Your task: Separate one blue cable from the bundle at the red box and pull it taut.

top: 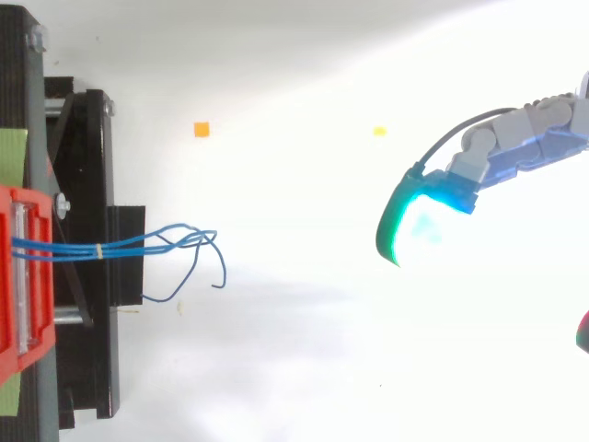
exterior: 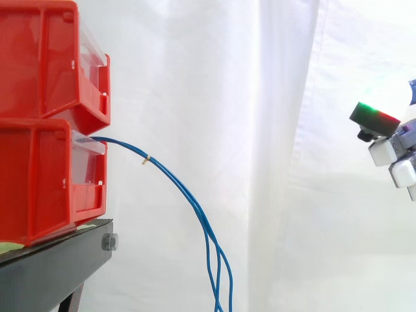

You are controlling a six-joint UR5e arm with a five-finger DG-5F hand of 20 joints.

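Hand (top: 502,157) relaxed open, holding nothing, well apart from the blue cables (top: 74,249). Thin strands leave the lower red bin (exterior: 39,182), tied by a pale band (exterior: 146,158), then droop slack, ends splayed.

Slack blue cables (exterior: 147,158) (tied), red box (exterior: 39,182)
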